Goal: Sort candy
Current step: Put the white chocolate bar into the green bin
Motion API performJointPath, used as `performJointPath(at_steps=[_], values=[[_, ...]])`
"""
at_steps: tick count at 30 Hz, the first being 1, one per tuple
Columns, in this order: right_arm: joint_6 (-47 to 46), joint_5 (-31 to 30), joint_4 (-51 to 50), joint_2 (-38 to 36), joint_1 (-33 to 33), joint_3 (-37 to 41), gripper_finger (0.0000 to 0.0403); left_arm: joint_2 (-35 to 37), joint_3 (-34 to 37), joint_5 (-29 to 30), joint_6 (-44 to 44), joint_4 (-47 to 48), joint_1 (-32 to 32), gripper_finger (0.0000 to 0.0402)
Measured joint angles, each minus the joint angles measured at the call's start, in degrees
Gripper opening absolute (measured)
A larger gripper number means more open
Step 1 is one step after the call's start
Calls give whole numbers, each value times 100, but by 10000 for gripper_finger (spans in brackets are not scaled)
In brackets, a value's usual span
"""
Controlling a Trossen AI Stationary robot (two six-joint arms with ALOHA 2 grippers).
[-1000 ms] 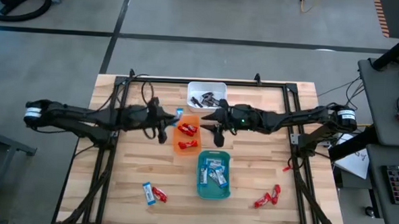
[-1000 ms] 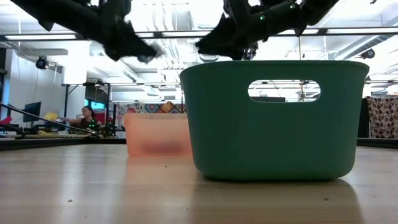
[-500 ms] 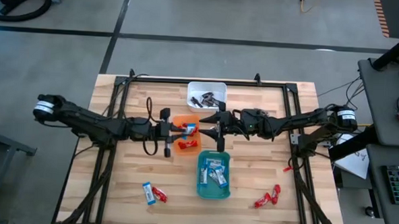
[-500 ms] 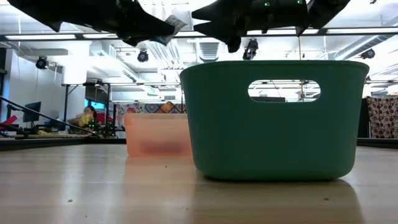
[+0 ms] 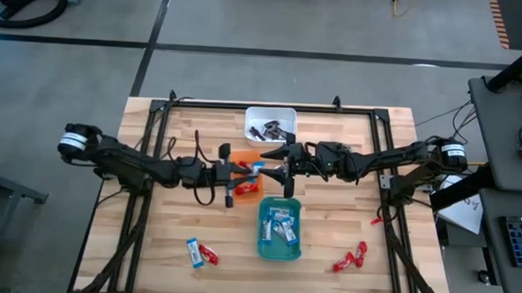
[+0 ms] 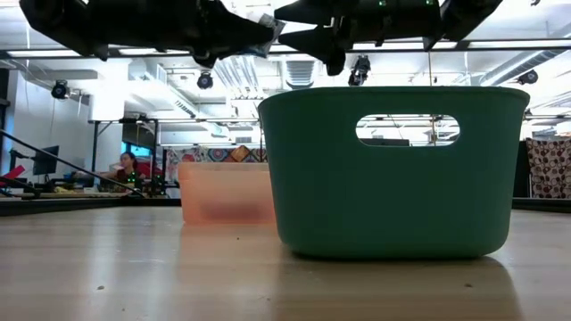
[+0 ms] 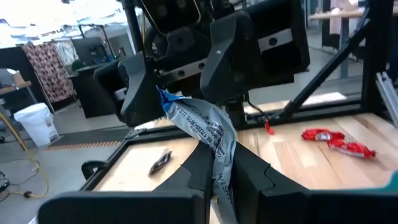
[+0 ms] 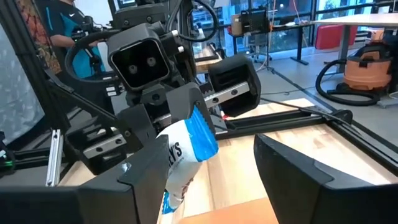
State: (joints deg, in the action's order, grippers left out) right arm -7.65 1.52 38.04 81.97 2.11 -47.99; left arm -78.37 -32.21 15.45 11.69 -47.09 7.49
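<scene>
High view: the wooden counter [image 5: 328, 229] carries 3 trays in a line down its middle, and the orange tray [image 5: 240, 191] serves as landmark. The white tray [image 5: 270, 114] sits just beyond it, with dark-wrapped candies inside; the teal tray [image 5: 278, 251] sits just on its near side, with blue-and-white candies inside. Red candies lie in the orange tray itself.

Both dark arms reach in and meet above the orange tray. The left claw [image 5: 245, 170] is closed on a blue-and-white candy [image 5: 256, 167], which it holds in the air over the tray's far right corner. The right claw [image 5: 273, 166] faces it from the other side with its jaws spread wide; in the right wrist view the wrapper [image 8: 186, 154] hangs between its fingers [image 8: 292, 180], seemingly touching neither, though contact is hard to judge.

Loose candies lie on the counter well away from the orange tray: 1 blue-and-white piece [image 5: 192, 252] with a red one [image 5: 208, 254] toward the near left, and a cluster of red ones [image 5: 351, 256] toward the near right.
</scene>
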Motion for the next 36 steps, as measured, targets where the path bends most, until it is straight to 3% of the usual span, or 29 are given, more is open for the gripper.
performJointPath(at_steps=[11,24,29,36], values=[[-93,80,-1,0,-33,0,203,-627,-2,47,-35,-1058,0,17],[23,325,3,-2,-37,0,25,-673,-2,85,-60,-1102,-2,18],[34,319,5,-2,-35,0,23,-673,-2,326,-411,-1093,2,34],[38,376,-101,-74,-40,0,23,-667,-4,312,-782,-599,13,99]])
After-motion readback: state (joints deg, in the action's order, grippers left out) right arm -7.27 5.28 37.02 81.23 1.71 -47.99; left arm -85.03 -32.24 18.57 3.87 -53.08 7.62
